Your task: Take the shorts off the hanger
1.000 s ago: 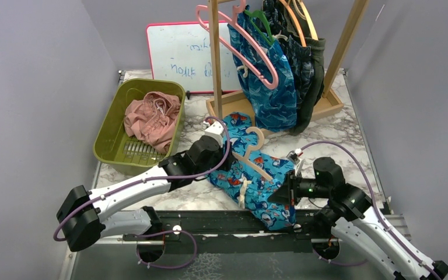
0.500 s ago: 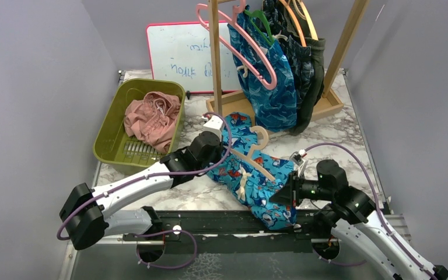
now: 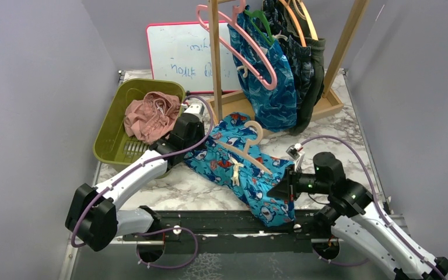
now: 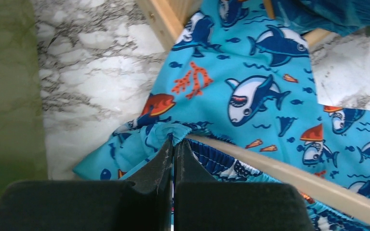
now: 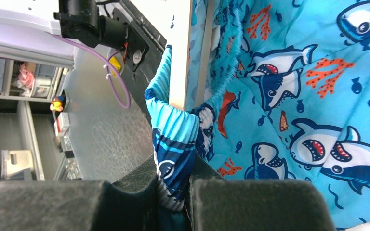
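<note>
Bright blue shark-print shorts [image 3: 233, 169] lie spread on the marble table, still on a beige wooden hanger [image 3: 242, 153]. My left gripper [image 3: 195, 150] is shut on the left end of their waistband; in the left wrist view its tips [image 4: 174, 142] pinch a fold of cloth beside the hanger bar [image 4: 279, 168]. My right gripper [image 3: 275, 189] is shut on the right end of the shorts. In the right wrist view the bunched waistband [image 5: 173, 159] sits between the jaws, next to the hanger arm [image 5: 180, 53].
A green bin [image 3: 108, 143] at the left holds pink shorts [image 3: 151, 116]. Behind stands a wooden rack [image 3: 214, 58] with an empty pink hanger [image 3: 251, 55], blue leaf-print shorts [image 3: 274, 87] and darker shorts [image 3: 303, 64]. A whiteboard [image 3: 175, 58] leans on the back wall.
My left gripper has shut on the shorts' waistband and pulled it left and back toward the bin, stretching the shorts out. The right gripper has kept its grip and shifted slightly.
</note>
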Robot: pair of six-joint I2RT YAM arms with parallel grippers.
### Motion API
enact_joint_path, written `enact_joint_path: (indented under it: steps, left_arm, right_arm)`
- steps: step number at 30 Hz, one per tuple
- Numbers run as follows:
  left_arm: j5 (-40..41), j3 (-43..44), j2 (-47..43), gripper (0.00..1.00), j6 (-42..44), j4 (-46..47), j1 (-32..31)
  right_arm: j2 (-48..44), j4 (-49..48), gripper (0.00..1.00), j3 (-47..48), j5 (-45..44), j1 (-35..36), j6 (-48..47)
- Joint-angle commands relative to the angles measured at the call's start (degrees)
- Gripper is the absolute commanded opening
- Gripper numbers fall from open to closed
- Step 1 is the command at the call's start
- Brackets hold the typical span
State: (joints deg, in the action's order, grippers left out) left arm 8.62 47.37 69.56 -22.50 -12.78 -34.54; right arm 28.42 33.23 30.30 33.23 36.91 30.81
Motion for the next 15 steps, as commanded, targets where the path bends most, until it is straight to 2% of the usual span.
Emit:
enact_joint_path:
  steps: [1,5,11,15]
  left_arm:
    - [2.6,-3.5,-0.4,0.0,1.3,-0.1,5.4]
    - [1.0,-4.6,0.1,0.0,1.2,-0.3,5.5]
    - [-1.6,-7.3,-1.0,0.0,0.7,0.9,5.5]
    - [1.8,-7.6,-1.3,0.0,0.8,-0.8,6.3]
  right_arm:
    - [-5.6,-2.7,0.01,3.1,-2.4,0.2,-2.7]
    - [-7.3,-2.8,0.01,5.6,-7.4,0.2,-1.7]
    - [-6.9,-2.6,0.01,8.4,-12.9,0.1,-5.1]
    - [-6.9,-5.6,0.01,8.0,-0.8,0.2,-6.7]
